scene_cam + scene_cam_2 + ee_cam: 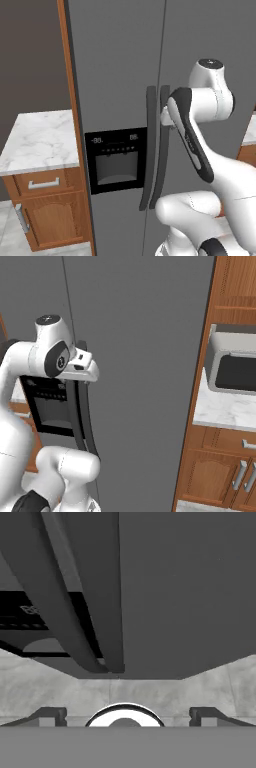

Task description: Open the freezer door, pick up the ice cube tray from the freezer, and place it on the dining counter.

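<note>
The tall narrow grey freezer door [117,100], with its black dispenser panel [116,160] set low in it, stands shut on the left half of the side-by-side fridge; the plain grey door [210,45] is to its right. Two long dark curved vertical handles run side by side along the seam: the freezer door's handle [148,150] on the left, the plain door's handle [161,150] just beside it on the right.

The white arm's two-finger gripper [125,713] is up close to the seam near the top of the handles, and in the hand view its small dark tips stand wide apart with nothing between them. The ice cube tray is presumably inside the closed freezer, so the door is the thing to deal with now.

That door will likely feel heavy and rigid, swinging on hinges at its far left edge, with some resistance at the seal. The handle is stiff, smooth and probably slick, bowed out from the door face, leaving a gap behind its middle. The best hold is across the left bar, not its neighbour. A grip well away from the hinge gives the most leverage.
</note>
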